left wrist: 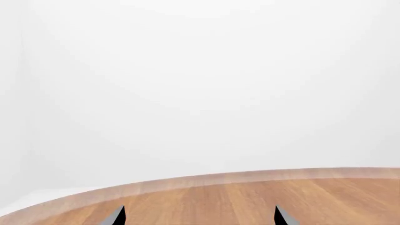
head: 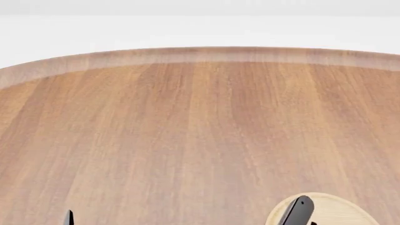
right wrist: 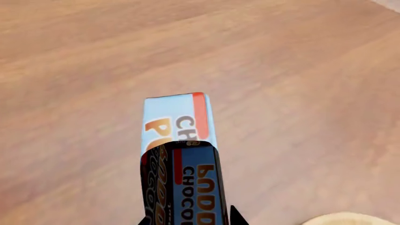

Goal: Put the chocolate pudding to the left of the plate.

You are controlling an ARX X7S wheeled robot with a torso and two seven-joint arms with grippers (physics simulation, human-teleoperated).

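Chocolate pudding (right wrist: 181, 140) sits clamped between the right gripper (right wrist: 187, 220) fingers, long axis pointing outward, plate (head: 334, 211) rim just beside; left gripper (left wrist: 200, 216) spread open, empty

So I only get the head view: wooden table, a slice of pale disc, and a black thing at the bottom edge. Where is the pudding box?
Observer: The right wrist view shows it. The chocolate pudding sits between the fingertips of the right gripper, one tip on each side.
Operator: Is the plate near it?
Observer: Yes, the rim of the plate shows close to that gripper in the same view.
Operator: And the other hand?
Observer: The left gripper is open, with only bare table between its tips.
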